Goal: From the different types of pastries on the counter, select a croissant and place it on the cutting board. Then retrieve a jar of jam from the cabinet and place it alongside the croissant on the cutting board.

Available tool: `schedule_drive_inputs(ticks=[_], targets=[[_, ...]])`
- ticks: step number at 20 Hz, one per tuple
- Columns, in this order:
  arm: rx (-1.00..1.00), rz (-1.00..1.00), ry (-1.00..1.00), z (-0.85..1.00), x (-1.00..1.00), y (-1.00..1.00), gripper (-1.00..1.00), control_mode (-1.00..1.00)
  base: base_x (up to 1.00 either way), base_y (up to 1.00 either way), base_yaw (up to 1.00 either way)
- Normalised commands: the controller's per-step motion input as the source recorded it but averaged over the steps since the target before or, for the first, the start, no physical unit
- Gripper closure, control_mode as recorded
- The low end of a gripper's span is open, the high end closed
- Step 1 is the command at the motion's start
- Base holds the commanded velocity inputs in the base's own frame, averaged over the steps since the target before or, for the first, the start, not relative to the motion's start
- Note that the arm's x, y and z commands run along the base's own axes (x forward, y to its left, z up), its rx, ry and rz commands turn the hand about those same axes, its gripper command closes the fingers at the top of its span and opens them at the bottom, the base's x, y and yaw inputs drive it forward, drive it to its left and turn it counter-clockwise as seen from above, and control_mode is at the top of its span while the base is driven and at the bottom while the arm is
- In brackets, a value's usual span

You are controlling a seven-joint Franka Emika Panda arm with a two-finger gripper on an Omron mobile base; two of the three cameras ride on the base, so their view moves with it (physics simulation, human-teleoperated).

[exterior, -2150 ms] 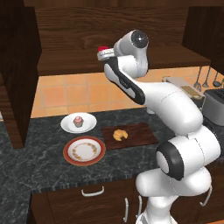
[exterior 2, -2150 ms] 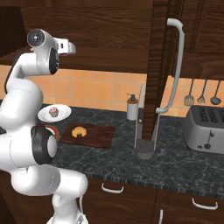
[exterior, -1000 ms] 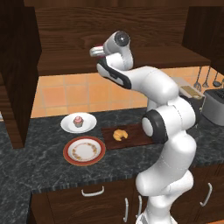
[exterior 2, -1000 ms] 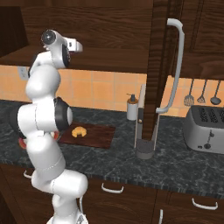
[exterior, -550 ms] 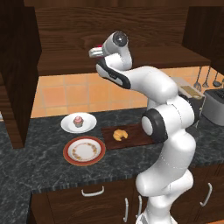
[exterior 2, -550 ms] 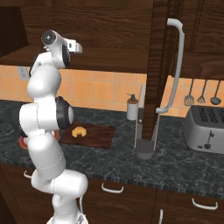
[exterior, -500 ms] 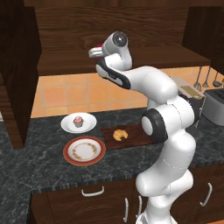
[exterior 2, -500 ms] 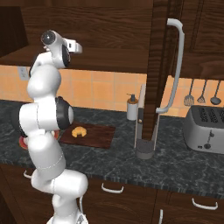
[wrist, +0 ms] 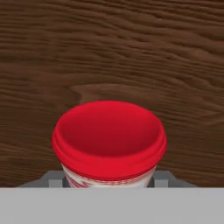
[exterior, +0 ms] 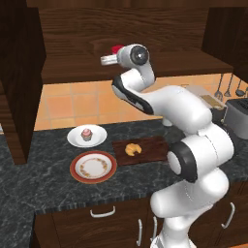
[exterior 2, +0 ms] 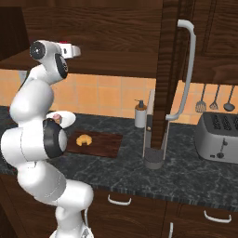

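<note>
You have one small golden-brown crescent croissant [exterior: 132, 149], one pink-frosted cupcake [exterior: 86, 133], one red-lidded jam jar [wrist: 109, 142]. Two plates: one plain white round plate [exterior: 99, 137], one orange-rimmed round plate [exterior: 75, 171]. One dark reddish-brown wooden cutting board [exterior: 154, 147], one silver toaster [exterior 2: 218, 137], one white soap dispenser [exterior 2: 141, 114], three dark hanging utensils [exterior 2: 214, 103].

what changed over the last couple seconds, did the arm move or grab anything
About two seconds ago the arm was bent, with its hand up at the cabinet shelf. It then straightened and swung its hand left along the cabinet shelf, and has since drawn back to the right, bending again. The gripper now sits at the jar of jam, whose body lies between the gripper's tips. The croissant, cutting board and cupcake stayed put.
</note>
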Motion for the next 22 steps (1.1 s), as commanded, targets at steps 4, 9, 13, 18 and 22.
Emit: schedule_drive_inputs(ticks=[4, 9, 13, 18, 22], targets=[[0.06, 0.0, -0.12, 0.15, -1.0, -0.05, 1.0, -1.0, 0.0, 0.0, 0.0], [0.17, 0.02, 0.0, 0.3, -0.83, -0.12, 1.0, -1.0, 0.0, 0.0, 0.0], [0.04, 0.0, 0.0, 0.08, -0.65, -0.01, 1.0, -1.0, 0.0, 0.0, 0.0], [0.02, 0.0, 0.0, 0.25, -0.95, 0.0, 1.0, -1.0, 0.0, 0.0, 0.0], [0.06, -0.04, 0.0, 0.16, -0.99, -0.08, 1.0, -1.0, 0.0, 0.0, 0.0]])
